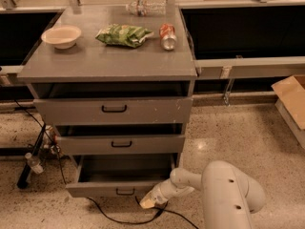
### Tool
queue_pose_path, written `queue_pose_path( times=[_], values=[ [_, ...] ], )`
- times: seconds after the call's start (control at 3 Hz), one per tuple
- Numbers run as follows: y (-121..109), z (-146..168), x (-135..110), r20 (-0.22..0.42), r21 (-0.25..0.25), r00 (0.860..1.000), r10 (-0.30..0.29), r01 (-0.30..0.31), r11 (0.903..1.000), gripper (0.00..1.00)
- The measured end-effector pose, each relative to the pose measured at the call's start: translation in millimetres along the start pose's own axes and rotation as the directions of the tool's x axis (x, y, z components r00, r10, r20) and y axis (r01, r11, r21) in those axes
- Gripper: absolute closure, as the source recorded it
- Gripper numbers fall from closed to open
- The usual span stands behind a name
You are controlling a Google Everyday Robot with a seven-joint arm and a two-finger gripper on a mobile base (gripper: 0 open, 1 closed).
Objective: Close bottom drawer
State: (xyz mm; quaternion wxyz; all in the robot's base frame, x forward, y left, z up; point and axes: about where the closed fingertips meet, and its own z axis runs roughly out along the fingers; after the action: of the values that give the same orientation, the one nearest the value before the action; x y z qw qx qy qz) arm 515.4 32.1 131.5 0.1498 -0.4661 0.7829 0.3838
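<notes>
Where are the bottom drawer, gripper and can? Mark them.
bottom drawer (95, 190): camera view, front panel, left part.
gripper (147, 202): camera view, its tip, by the drawer's front right corner.
can (167, 36): camera view, its side.
</notes>
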Motion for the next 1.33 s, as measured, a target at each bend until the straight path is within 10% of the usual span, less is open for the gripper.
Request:
queue_pose_path(
  times=[1.33],
  values=[
    [-17.3, -6.0, -24.5, 0.026, 0.03, 0.999, -0.023, 0.023, 0.9993, 1.0]
  ],
)
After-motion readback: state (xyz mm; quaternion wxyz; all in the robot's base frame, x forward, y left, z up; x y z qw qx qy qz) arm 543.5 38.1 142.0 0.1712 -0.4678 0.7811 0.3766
